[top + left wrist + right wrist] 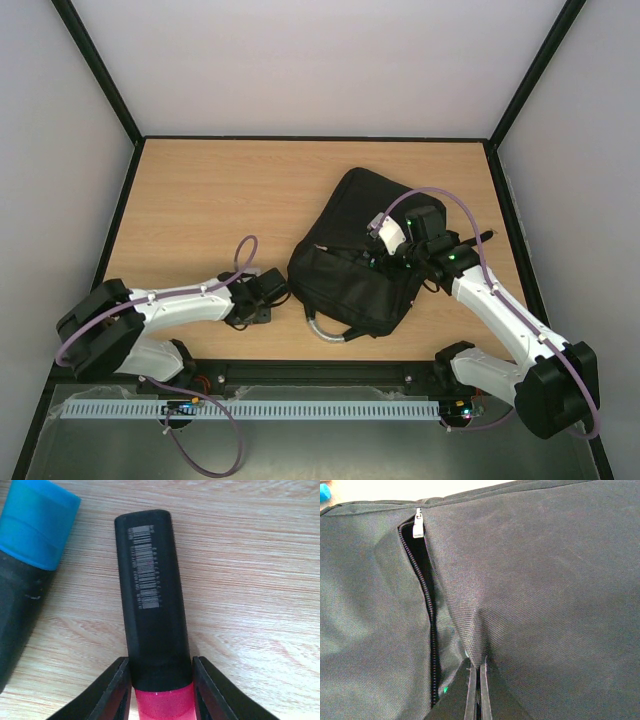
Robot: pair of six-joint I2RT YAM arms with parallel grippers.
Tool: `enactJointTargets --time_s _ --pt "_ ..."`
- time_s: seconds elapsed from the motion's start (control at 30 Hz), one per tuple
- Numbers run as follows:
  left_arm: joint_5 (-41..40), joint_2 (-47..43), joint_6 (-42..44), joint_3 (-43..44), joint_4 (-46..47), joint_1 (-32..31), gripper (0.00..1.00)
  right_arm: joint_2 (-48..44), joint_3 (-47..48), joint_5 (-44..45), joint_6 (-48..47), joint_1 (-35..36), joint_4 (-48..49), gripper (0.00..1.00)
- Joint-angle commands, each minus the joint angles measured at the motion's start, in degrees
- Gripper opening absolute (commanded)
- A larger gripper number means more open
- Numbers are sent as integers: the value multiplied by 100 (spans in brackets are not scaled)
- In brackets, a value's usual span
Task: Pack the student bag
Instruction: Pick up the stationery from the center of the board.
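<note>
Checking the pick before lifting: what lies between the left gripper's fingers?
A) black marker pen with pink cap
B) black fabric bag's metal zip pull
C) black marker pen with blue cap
A: the black marker pen with pink cap sits between the left gripper fingers; the blue-capped pen lies aside.

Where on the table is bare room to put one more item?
Bare: far-left of the table, bordered by back wall, left gripper and student bag. Crowded: near the left gripper, where the pink-capped marker and blue-capped marker lie.
</note>
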Motion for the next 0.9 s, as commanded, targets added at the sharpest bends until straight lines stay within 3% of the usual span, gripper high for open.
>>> enactJointTargets --time_s 0.0,0.2,0.5,0.7,0.87 --pt "9 -107 -18 -73 -446 37 33 -97 -6 -263 -37 1 -101 1" --pt "185 -47 177 -42 -365 -99 26 -103 -6 -258 -37 1 -110 1" --pt "-160 -555 91 685 -1162 -245 21 -101 -1 -261 -28 -6 -101 1" --pt "-94 -782 821 1653 -1150 -635 20 -83 -6 -260 -37 -9 -92 1" --pt "740 -457 1615 2330 -715 -715 23 -123 3 -299 -6 -1 -94 1"
